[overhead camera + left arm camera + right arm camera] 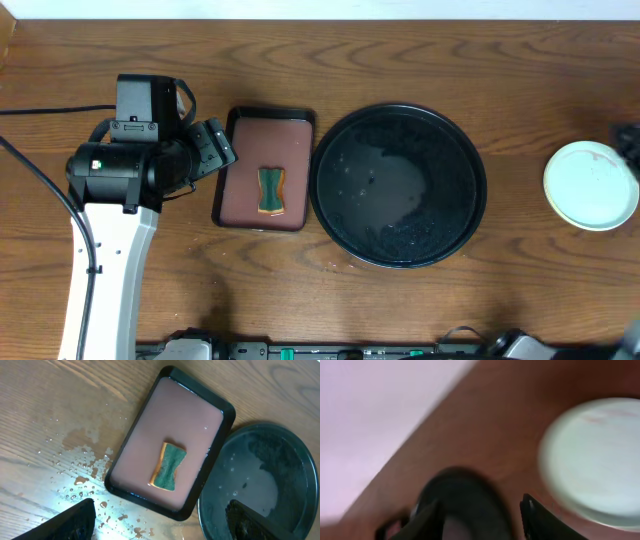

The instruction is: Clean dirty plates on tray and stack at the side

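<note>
The large black tray (400,187) lies mid-table, wet, with no plate on it; it also shows in the left wrist view (260,485). A pale mint plate (590,185) sits at the far right on the table, also in the blurred right wrist view (592,457). I cannot tell whether other plates lie under it; no yellow plate shows. My left gripper (215,145) is open and empty beside the brown tray's left edge (160,505). My right gripper (481,500) is open, at the plate's right edge; only a dark bit of it shows overhead (628,140).
A small brown tray with a black rim (238,165) holds a green-and-yellow sponge (271,191), also in the left wrist view (167,466). Water drops (80,480) lie on the wood left of it. A black cable (40,190) runs beside the left arm.
</note>
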